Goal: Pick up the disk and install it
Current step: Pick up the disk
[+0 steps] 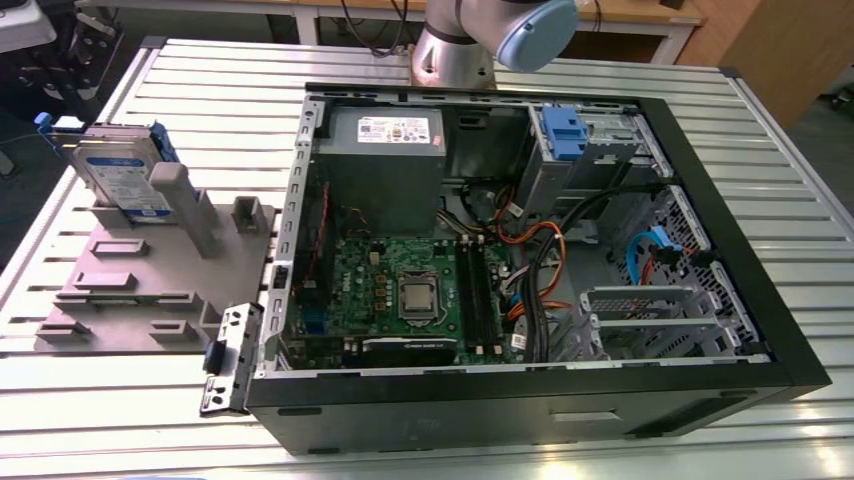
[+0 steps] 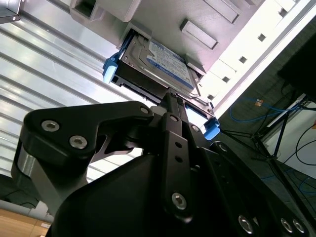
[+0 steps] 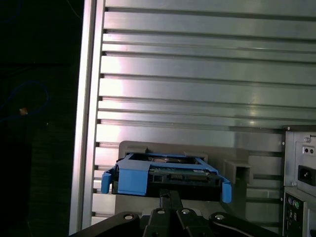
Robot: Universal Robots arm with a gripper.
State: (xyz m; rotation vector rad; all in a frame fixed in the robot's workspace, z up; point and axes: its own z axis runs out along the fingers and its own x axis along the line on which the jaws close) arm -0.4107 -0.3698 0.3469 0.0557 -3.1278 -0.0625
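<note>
Just ahead of the pincer [image 3: 170, 196], the disk [image 3: 170, 172] standing on edge in a grey holder [image 3: 238, 172], blue rails [image 3: 132, 180] at both ends, pincer pinched together on nothing (tips just short of the disk's edge, contact hard to call), slatted metal table [image 3: 197, 89] beyond.

Open computer case [image 1: 534, 400] lies on its side on a slatted aluminium table [image 1: 214, 80]. Inside: grey power-supply box [image 1: 380, 165] at the far wall, green motherboard [image 1: 387, 265] with processor [image 1: 418, 297] exposed, blue-fronted caddy [image 1: 563, 130] seated in a metal cage [image 1: 627, 135]. Grey fixture plate [image 1: 134, 265] sits just beside the case, at the exterior view's left.
</note>
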